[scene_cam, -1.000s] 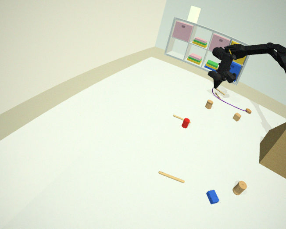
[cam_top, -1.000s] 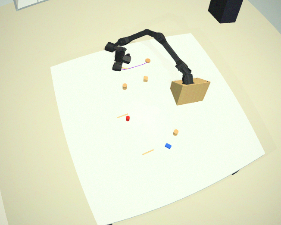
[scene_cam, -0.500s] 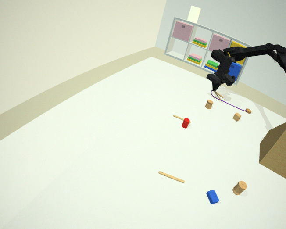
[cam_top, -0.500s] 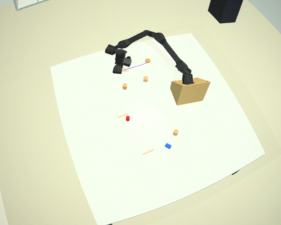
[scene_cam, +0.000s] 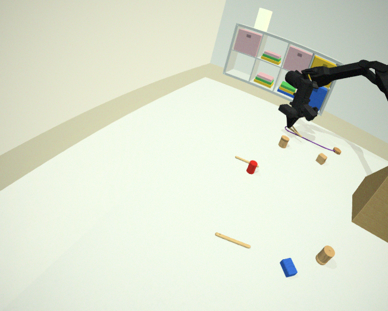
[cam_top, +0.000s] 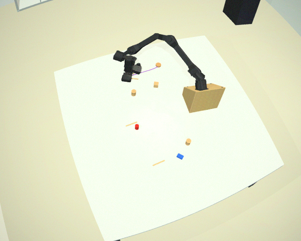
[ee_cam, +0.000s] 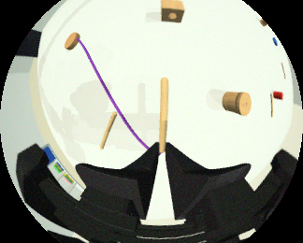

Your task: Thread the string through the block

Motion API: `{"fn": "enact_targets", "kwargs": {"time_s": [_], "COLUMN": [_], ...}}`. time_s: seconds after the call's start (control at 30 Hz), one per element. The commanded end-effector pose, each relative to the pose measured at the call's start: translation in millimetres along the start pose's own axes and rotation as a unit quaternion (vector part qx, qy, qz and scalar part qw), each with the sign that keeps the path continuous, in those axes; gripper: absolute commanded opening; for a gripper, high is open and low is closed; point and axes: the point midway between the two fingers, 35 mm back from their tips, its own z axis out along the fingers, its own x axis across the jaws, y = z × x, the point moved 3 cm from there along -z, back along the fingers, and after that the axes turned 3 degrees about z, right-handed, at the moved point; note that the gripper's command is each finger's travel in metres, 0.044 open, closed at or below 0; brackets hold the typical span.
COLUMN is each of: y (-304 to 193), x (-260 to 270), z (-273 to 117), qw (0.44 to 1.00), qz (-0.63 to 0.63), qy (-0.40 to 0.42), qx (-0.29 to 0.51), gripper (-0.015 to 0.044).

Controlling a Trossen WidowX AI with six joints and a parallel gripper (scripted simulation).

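Above the counter (cam_top: 155, 190) (scene_cam: 129, 226) (ee_cam: 196, 61), near one edge: one black gripper (cam_top: 128, 75) (scene_cam: 289, 125) (ee_cam: 162, 146), its fingers closing on one end of a slim wooden stick (ee_cam: 164, 103). One purple string (cam_top: 147, 70) (scene_cam: 310, 141) (ee_cam: 100, 77), running from the gripped end to a round wooden button (cam_top: 158, 64) (scene_cam: 337, 150) (ee_cam: 72, 41). One block with a hole (cam_top: 155, 84) (scene_cam: 321, 158) (ee_cam: 172, 11), resting near the button, apart from the stick. One loose stick (ee_cam: 108, 131), lying beside the string. One red cylinder (cam_top: 136, 127) (scene_cam: 252, 167) (ee_cam: 278, 95), standing beside another loose stick (cam_top: 131, 123) (scene_cam: 241, 159) (ee_cam: 271, 105).

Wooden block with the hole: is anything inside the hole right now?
Nothing shows in the mouth facing the wrist camera on the block; its far side is hidden.
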Motion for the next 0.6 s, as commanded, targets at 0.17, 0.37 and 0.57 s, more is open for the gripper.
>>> {"fn": "enact_targets", "kwargs": {"time_s": [0.17,0.37,0.57], "y": [5.8,9.8,13.0], "x": [-7.3,-12.3,-16.0], "z": [7.7,12.6,16.1], "qw": [1.000,1.000,1.000], "qz": [0.001,0.001,0.001], "qy": [0.003,0.003,0.003], "qx": [-0.001,-0.001,-0.001], "gripper": [0.0000,0.0000,0.0000]}}
